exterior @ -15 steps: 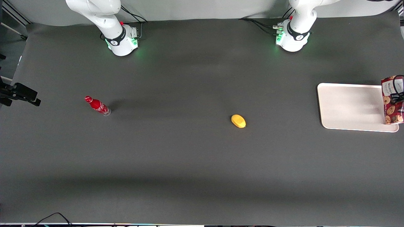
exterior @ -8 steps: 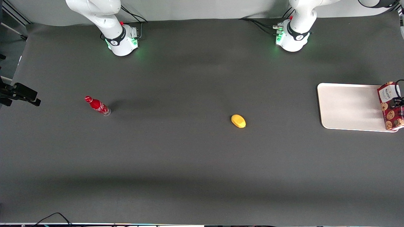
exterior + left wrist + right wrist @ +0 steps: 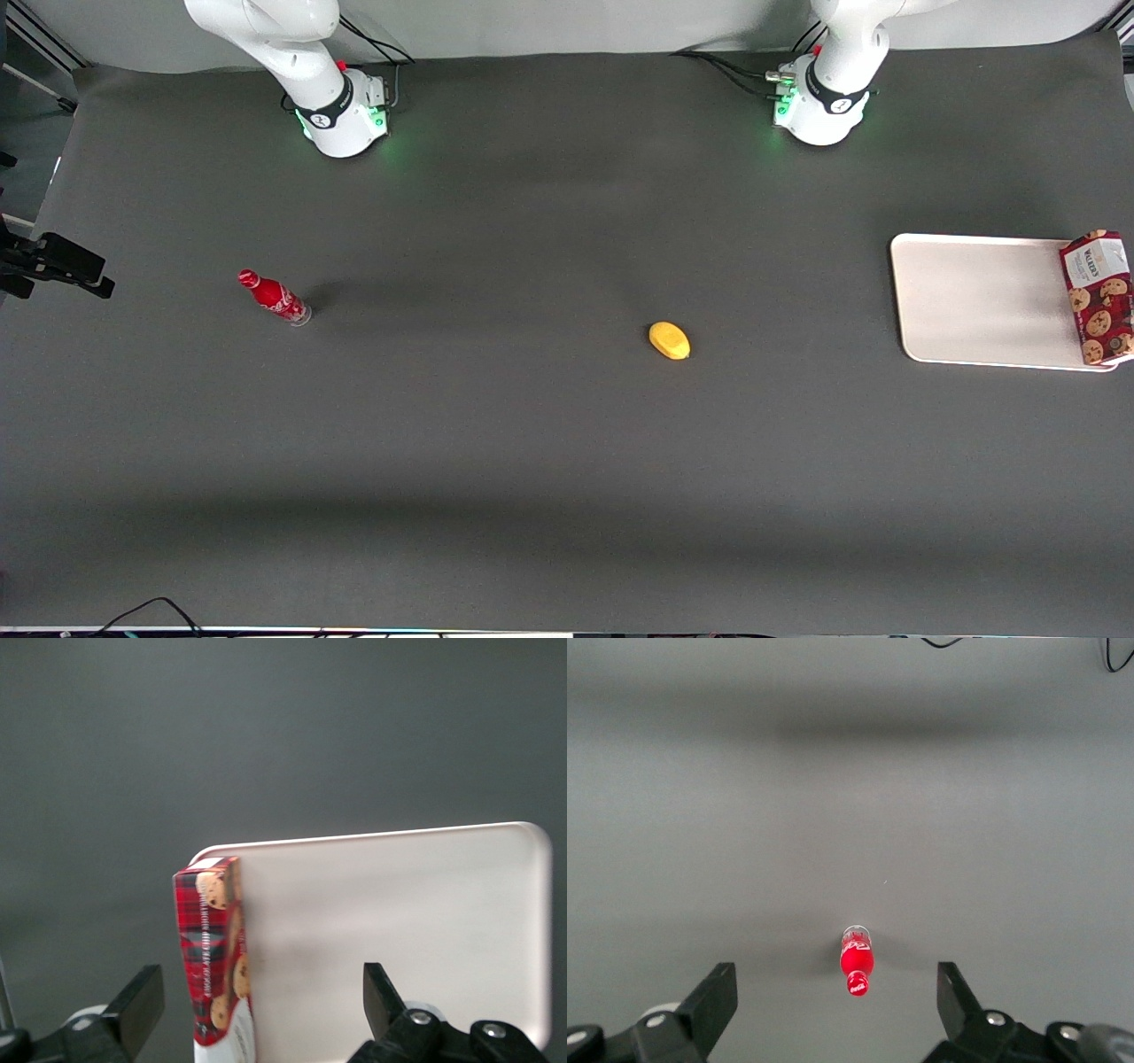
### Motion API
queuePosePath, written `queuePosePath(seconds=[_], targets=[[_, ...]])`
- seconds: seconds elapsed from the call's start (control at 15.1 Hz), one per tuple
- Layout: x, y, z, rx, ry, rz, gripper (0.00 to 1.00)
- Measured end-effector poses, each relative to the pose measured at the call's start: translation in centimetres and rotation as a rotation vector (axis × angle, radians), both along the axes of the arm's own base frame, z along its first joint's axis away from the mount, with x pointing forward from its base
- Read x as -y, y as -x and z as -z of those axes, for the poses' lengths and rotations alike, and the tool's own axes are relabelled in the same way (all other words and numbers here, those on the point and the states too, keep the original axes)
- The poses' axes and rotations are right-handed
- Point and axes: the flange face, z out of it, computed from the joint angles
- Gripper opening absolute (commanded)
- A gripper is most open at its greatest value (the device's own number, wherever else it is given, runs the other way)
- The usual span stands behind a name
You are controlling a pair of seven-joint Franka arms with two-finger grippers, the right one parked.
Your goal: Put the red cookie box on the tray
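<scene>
The red cookie box (image 3: pixel 1099 297) rests on the off-white tray (image 3: pixel 974 301), along the tray's edge at the working arm's end of the table. In the left wrist view the box (image 3: pixel 213 957) appears to stand on a long narrow side on the tray (image 3: pixel 390 930). My left gripper (image 3: pixel 261 994) is above the box, open wide, with both fingers clear of it. The gripper is out of the front view.
A yellow lemon-like object (image 3: pixel 669 340) lies on the dark table mid-way along it. A small red bottle (image 3: pixel 273 297) lies toward the parked arm's end, and also shows in the right wrist view (image 3: pixel 857 961). The tray reaches close to the table's end.
The gripper let go of the cookie box and rose out of the front view. The box settled onto the tray's edge and now stands free.
</scene>
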Motion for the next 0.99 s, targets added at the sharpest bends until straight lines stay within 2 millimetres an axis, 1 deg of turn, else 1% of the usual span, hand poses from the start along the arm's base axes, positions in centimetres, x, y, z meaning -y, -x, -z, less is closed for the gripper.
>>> queuePosePath(seconds=[0.13,0.2,0.26,0.33,0.46,0.53,0.66,0.73,0.79,0.86,0.93,0.99], targets=[[2.0,-0.4,-7.0,-0.007,0.049,0.034,1.0],[3.6,-0.9,-10.3,-0.024,0.06,0.043,1.0],[5.9,-1.8,-13.4,-0.039,0.069,0.047,1.0],[8.5,-2.8,-16.0,-0.06,0.077,0.032,1.0],[14.3,-4.1,-20.0,-0.129,0.067,-0.028,1.0],[17.4,-4.4,-21.6,-0.15,0.053,-0.039,1.0],[24.1,-4.4,-23.9,-0.18,0.021,-0.075,1.0],[27.7,-4.1,-24.7,-0.185,0.012,-0.096,1.0],[30.9,-3.6,-25.0,-0.192,0.005,-0.109,1.0],[33.8,-2.8,-24.8,-0.202,-0.001,-0.113,1.0],[35.9,-2.0,-24.2,-0.202,-0.009,-0.124,1.0],[37.2,-1.1,-23.5,-0.196,-0.015,-0.131,1.0]])
